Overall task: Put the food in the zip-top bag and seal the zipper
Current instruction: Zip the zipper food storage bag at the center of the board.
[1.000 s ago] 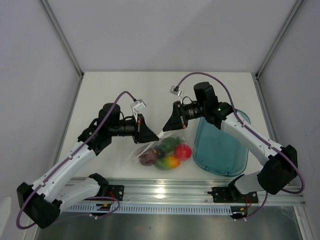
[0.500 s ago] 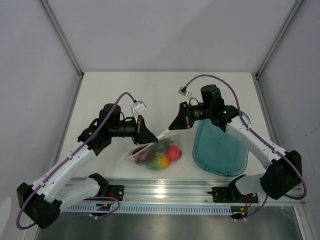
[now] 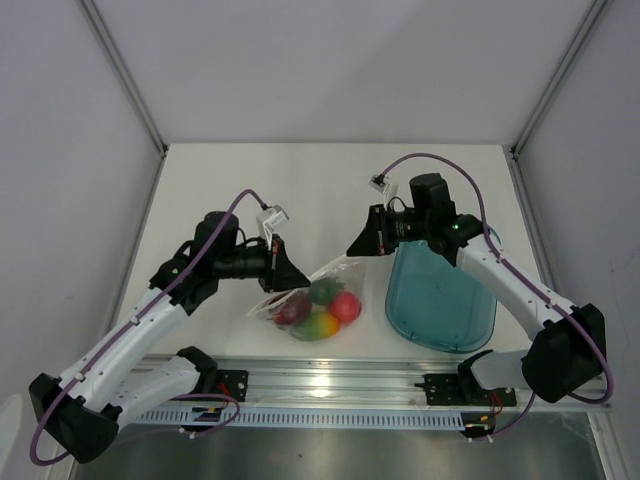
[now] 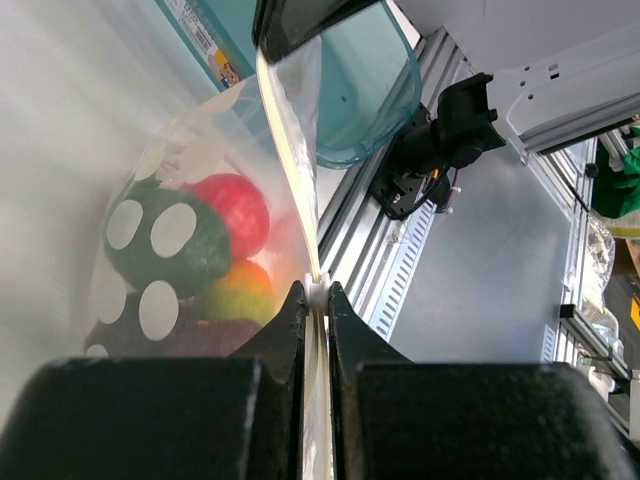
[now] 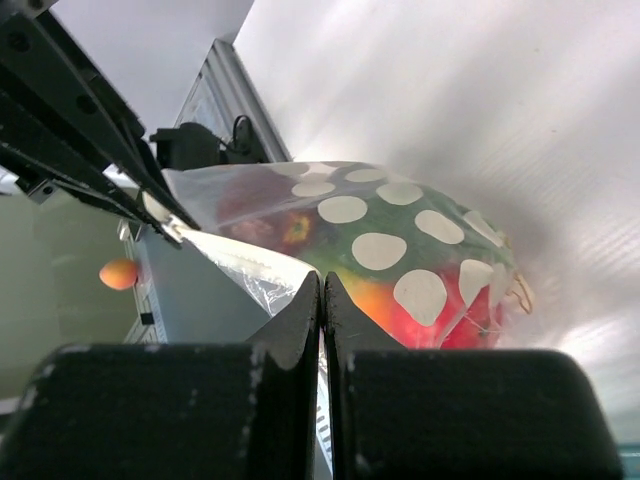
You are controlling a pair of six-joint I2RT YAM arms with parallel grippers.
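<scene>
The zip-top bag (image 3: 312, 303), clear with white dots, hangs stretched between my two grippers just above the table. The food is inside it: a red tomato (image 3: 346, 306), a green piece (image 3: 323, 291), an orange-yellow piece (image 3: 318, 324) and a dark purple piece (image 3: 291, 308). My left gripper (image 4: 316, 290) is shut on the zipper (image 4: 288, 150), with a small white slider pinched at its fingertips. My right gripper (image 5: 322, 280) is shut on the other end of the bag's mouth edge (image 5: 235, 252). In the left wrist view the tomato (image 4: 232, 208) and the green piece (image 4: 165, 250) show through the plastic.
A translucent teal oval tray (image 3: 440, 300) lies right of the bag, under the right forearm. The aluminium rail (image 3: 330, 380) with both arm bases runs along the near table edge. White walls enclose the table at the left, back and right.
My right gripper has moved right and a little back, drawing the bag's mouth edge taut. The bag with the food has slid slightly left. My left gripper pulled back slightly left.
</scene>
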